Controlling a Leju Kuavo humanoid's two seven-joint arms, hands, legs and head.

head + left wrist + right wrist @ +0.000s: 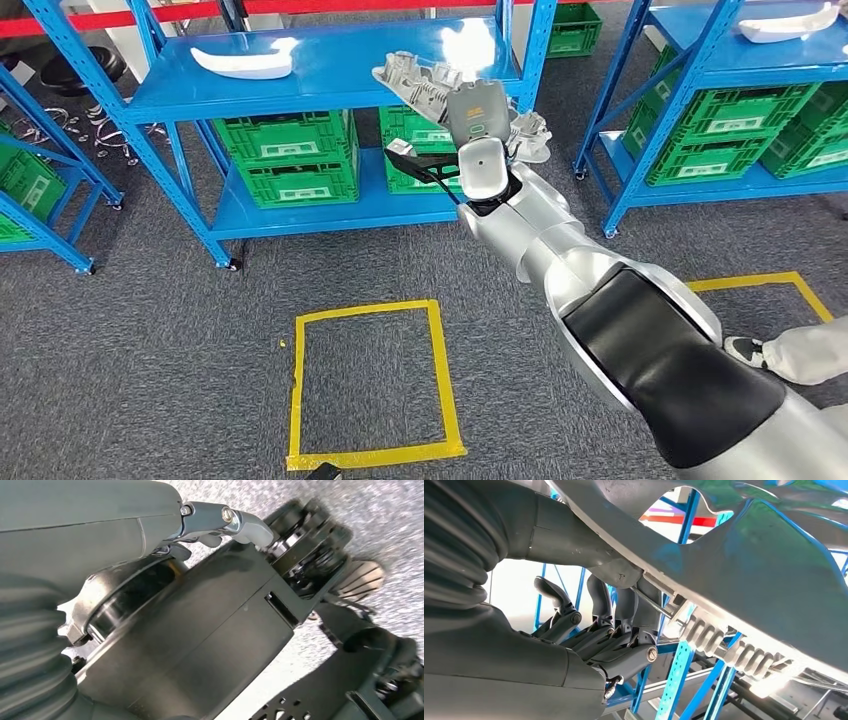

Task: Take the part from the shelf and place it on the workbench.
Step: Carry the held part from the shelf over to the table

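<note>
the right hand (480, 125) grasps the grey part (430, 85), lifted just off the blue shelf (330, 70) beyond it (the left hand (220, 525) hangs with fingers curled, holding nothing). the long part overhangs the fingers (599, 605), so it could tilt and slip.

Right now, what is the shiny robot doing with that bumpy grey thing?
The robot's right robot hand is holding a ribbed, silver-grey metal part up at the top level of the blue metal shelf. The right wrist view shows the fingers curled under the part's edge. A white curved plastic piece lies further along the same shelf, untouched. Green plastic crates sit on the level below. The left robot hand hangs low over the grey carpet, holding nothing.
</note>
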